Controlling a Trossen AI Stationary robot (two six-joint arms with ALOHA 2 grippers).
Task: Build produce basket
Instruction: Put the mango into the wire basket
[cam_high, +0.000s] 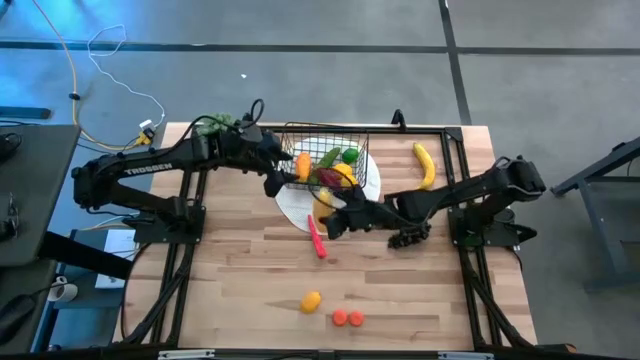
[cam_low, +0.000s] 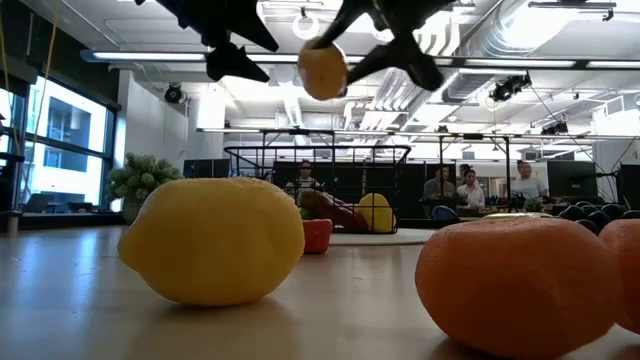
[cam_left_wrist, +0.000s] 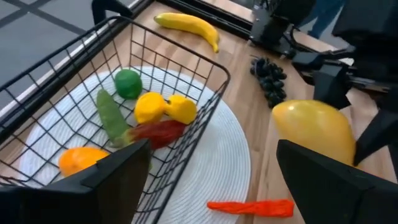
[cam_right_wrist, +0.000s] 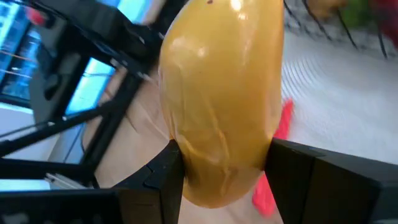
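Note:
The black wire basket (cam_high: 325, 150) stands on a round white plate (cam_high: 372, 182) at the table's far middle. It holds green, yellow, red and orange toy produce (cam_left_wrist: 152, 112). My right gripper (cam_high: 333, 217) is shut on a yellow-orange mango (cam_high: 322, 205) above the plate's near edge, just in front of the basket. My left gripper (cam_high: 277, 180) hovers open at the basket's near-left corner, its fingers (cam_left_wrist: 118, 174) apart in the left wrist view. A red chilli (cam_high: 317, 240) lies on the table below the mango. My right gripper pinches the mango (cam_right_wrist: 221, 93) between its two fingers (cam_right_wrist: 168, 177), which sit on opposite sides of its rounded body (cam_right_wrist: 211, 180). The fingers come from the table's right. The mango is lifted clear of the table and plate, high in the low view (cam_low: 322, 70).
A banana (cam_high: 425, 165) lies right of the basket and dark grapes (cam_high: 408, 237) sit near the right arm. A lemon (cam_high: 311, 302) and two small oranges (cam_high: 347, 318) rest near the table's near edge. Bare wood lies to the near left and near right.

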